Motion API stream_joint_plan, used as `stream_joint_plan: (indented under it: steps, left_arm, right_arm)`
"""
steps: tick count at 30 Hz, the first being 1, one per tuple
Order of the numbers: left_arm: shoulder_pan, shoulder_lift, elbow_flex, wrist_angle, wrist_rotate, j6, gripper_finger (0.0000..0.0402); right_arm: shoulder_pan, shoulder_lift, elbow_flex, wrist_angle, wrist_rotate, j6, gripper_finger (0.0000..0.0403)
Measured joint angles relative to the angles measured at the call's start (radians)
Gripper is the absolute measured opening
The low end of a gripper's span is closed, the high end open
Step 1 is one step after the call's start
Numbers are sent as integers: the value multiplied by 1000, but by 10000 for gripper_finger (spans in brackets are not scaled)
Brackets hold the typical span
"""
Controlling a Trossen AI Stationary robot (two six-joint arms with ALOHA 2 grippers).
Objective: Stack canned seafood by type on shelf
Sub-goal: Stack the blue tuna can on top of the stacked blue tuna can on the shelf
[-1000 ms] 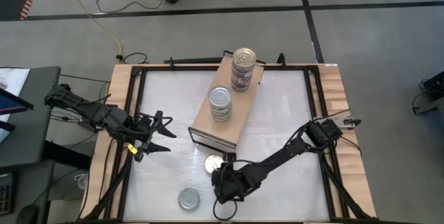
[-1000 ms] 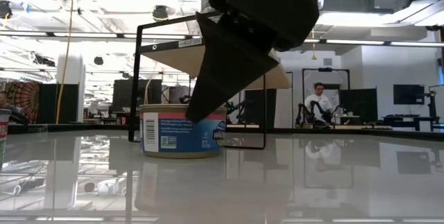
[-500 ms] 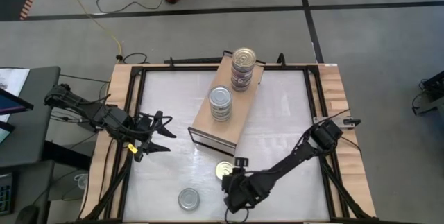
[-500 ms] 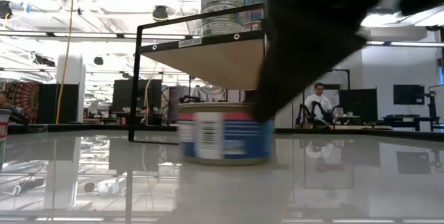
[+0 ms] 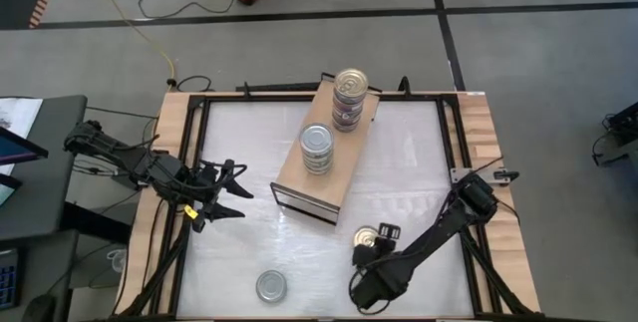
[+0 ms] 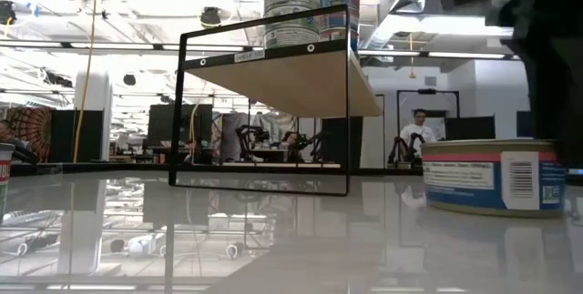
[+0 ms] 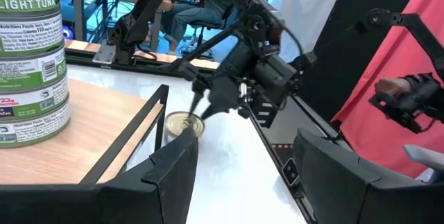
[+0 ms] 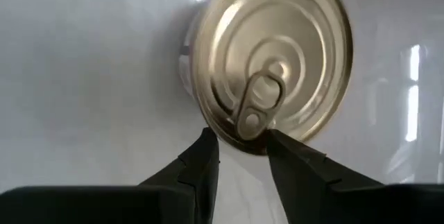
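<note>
A gold-lidded can (image 5: 369, 234) stands flat on the table, to the right of the shelf's near end; it also shows in the low view (image 6: 487, 176). My right gripper (image 8: 243, 144) slants down at its near rim with a narrow gap between the fingers. The shelf (image 5: 289, 177) carries a stack of silver-lidded cans (image 5: 316, 148) and a taller stack (image 5: 350, 98) at its far end. One silver-lidded can (image 5: 271, 285) rests on the table near the front edge. My left gripper (image 5: 224, 190) hovers open over the table's left side, touching nothing. My right gripper has both fingertips (image 8: 208, 141) at the gold can's near rim (image 8: 239, 148), one on either side of the pull tab's end (image 8: 246, 127). The fingers slant down from the table's near side. Whether they pinch the tab or only press on the rim, I cannot tell. The can stands flat on the table.
The shelf's black frame (image 6: 264, 112) stands mid-table. Wooden boards and black rails (image 5: 478, 162) border the table. Bare white surface lies left of the gold can and right of the shelf. A person (image 6: 421, 135) sits in the room beyond.
My right gripper has gone toward the table's right edge and has turned as it went. The gold can has slid with it along the table, from just in front of the shelf's near end to a spot well to the right of it, staying flat.
</note>
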Motion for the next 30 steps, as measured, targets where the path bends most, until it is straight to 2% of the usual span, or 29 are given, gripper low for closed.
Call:
stream_joint_plan:
  steps: [4, 9, 11, 18, 22, 27, 30]
  left_arm:
    - [0, 0, 0, 0, 2, 0, 224]
    - [0, 0, 0, 1, 29, -8, 224]
    - [0, 0, 0, 1, 29, -6, 224]
    - [0, 0, 0, 1, 28, 11, 224]
    - [0, 0, 0, 0, 32, 7, 224]
    - [0, 0, 0, -17, 44, 2, 224]
    - [0, 0, 0, -20, 41, 3, 224]
  right_arm:
    - [-1, -89, -88, 1, -3, 65, 159]
    - [28, -251, -132, 8, 90, 164, 159]
    - [21, -312, -189, 44, 92, 221, 157]
    - [-67, -505, -519, 488, 20, 252, 134]
    - [-117, -548, -639, 579, -31, 266, 126]
    - [-144, -569, -667, 585, -31, 260, 124]
    - [-162, -557, -678, 593, -67, 240, 124]
